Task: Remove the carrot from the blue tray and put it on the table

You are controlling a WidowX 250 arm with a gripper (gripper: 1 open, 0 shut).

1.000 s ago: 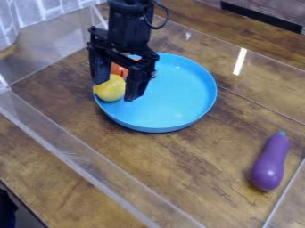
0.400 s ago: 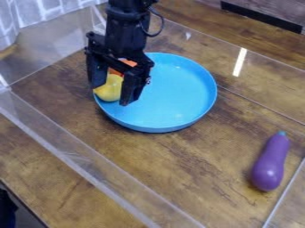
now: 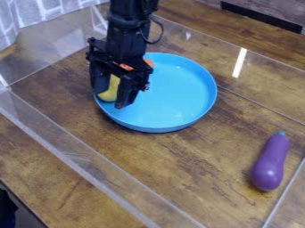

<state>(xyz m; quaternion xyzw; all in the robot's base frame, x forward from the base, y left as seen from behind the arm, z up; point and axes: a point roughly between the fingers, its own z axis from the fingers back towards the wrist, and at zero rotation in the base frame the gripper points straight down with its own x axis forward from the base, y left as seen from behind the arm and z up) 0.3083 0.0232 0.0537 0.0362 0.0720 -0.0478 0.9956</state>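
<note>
Black tool (image 3: 120,85) stands in the blue tray (image 3: 179,98), its grip impossible to tell.

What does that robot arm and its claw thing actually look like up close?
The arm is black and blocky, entering from the top edge, with a thin dark cable running along its right side. The gripper is black too, with two flat, straight fingers. A small orange-red patch shows between them; it is not part of the gripper.

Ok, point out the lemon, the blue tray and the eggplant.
lemon (image 3: 109,88), camera view, its yellow side left of the black jaws.
blue tray (image 3: 179,98), camera view, bare floor.
eggplant (image 3: 270,162), camera view, mid-body.
</note>
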